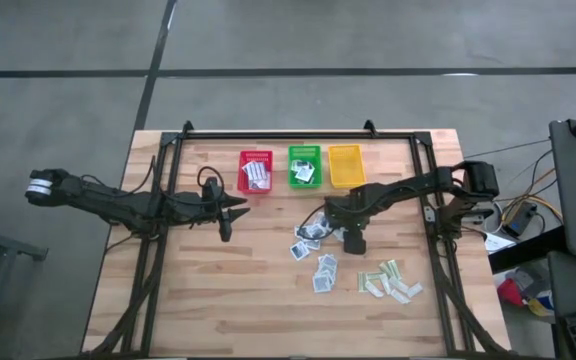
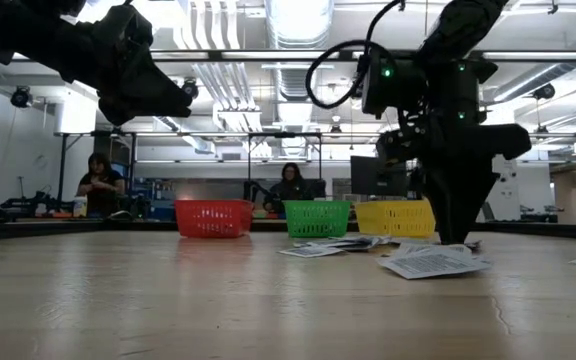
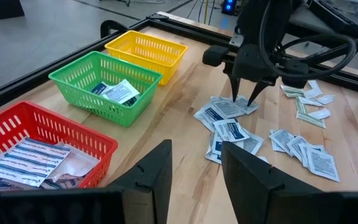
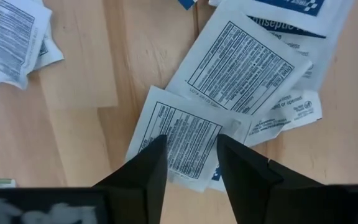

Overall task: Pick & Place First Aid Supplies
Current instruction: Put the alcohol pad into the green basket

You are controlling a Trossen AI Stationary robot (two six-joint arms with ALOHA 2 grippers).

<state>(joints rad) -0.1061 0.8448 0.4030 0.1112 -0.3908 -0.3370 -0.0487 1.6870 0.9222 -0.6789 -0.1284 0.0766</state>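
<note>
The first aid supplies lie loose on the wooden table: oblong white packets (image 1: 311, 234), small square ones (image 1: 324, 272) and pale green-beige strips (image 1: 388, 281). My right gripper (image 1: 353, 240) points straight down over the oblong pile. It is open, with its fingertips low over one white packet with a printed face (image 4: 188, 140). My left gripper (image 1: 226, 218) hangs open above the table's left part, near the red basket (image 1: 255, 170), with nothing between its fingers. My right gripper comes from above, pointing down. Its fingertips (image 3: 235, 98) stand at the printed packet's face (image 4: 178, 127), near one end. The packet lies flat on the table, partly on top of another packet. I cannot tell whether the fingertips touch it.
Three baskets stand in a row at the far edge. The red one (image 3: 48, 134) holds oblong packets and the green one (image 3: 98, 74) holds small packets; the yellow one (image 3: 146, 48) is on the right. A black frame (image 1: 298, 135) rims the table. People sit in the room beyond.
</note>
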